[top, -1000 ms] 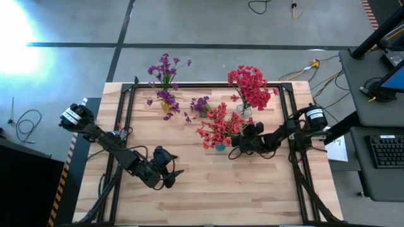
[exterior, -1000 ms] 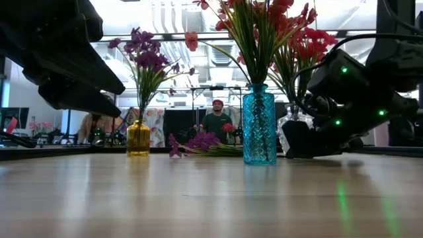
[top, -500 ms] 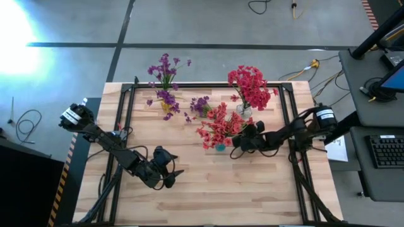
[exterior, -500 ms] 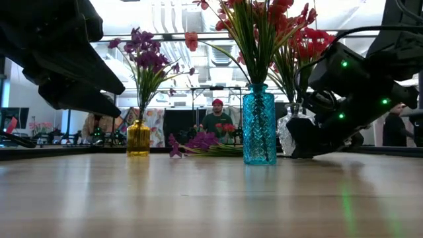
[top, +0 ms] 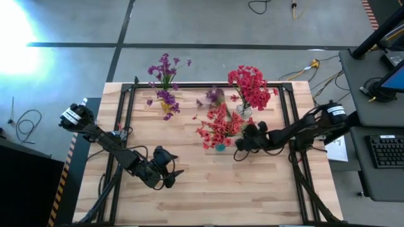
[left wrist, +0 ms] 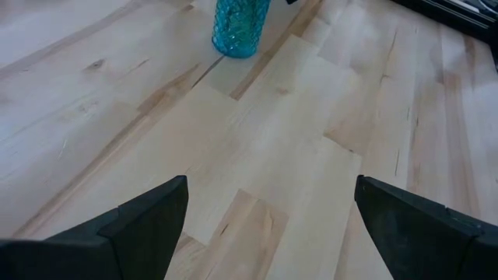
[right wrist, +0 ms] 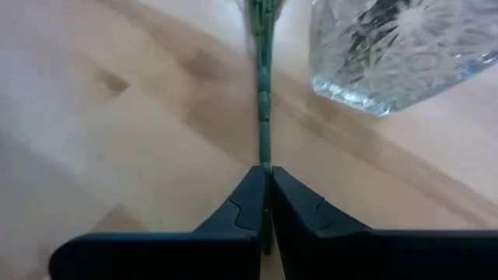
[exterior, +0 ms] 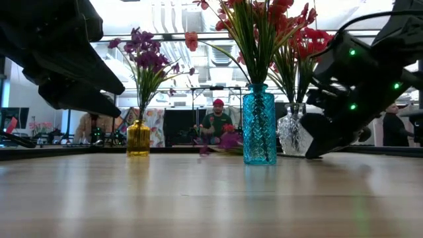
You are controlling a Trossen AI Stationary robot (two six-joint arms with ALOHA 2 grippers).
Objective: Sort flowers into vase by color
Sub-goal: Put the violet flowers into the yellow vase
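A purple flower sprig [top: 213, 96] lies between the teal vase [top: 219, 146] of red flowers and the clear vase [top: 245, 111] of red flowers. Its green stem runs back to my right gripper [top: 240, 142], which is shut on it just right of the teal vase. A yellow vase [top: 166, 108] at the far left holds purple flowers. My left gripper [top: 175, 176] hovers open over bare table near the front left. My right gripper pinches the sprig's thin green stem [right wrist: 264, 155] between its two fingertips, toward the stem's bare end. The fingers slant down from the table's right side, and the stem runs straight on ahead of them. The blossom end [exterior: 228, 140] shows blurred just above the tabletop.
The clear vase [right wrist: 389, 54] stands close beside the held stem. The teal vase [exterior: 259, 125] is right next to my right gripper [exterior: 317, 142]. A black frame [top: 189, 86] runs along the table's far edge and sides. People stand in the room behind.
My right gripper has shut on the purple sprig's stem, then drawn back slightly toward the table's right edge while turning. The sprig has swung with it: its blossom end has moved from the table toward the far edge, nearer the clear vase.
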